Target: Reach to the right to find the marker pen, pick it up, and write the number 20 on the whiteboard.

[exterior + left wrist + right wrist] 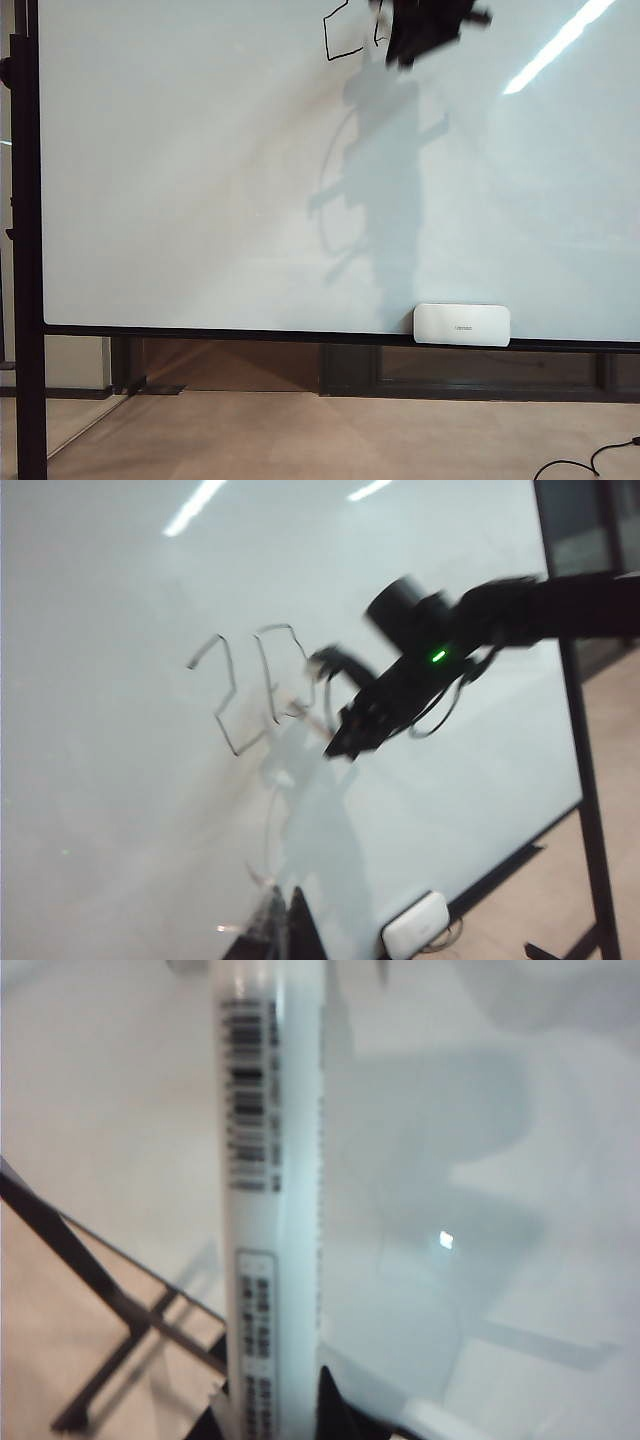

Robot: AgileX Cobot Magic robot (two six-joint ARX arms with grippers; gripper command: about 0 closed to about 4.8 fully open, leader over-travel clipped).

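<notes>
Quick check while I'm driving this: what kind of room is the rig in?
Probably an office or meeting room. A large glossy white whiteboard on a black-framed stand, a small white rounded eraser block on its ledge, and beige floor below; strip lights reflect in the board.

- A white marker pen with a barcode label runs lengthwise through the frame, close to the camera.
- Behind it lies the glossy whiteboard, with its black stand over the floor.
</notes>
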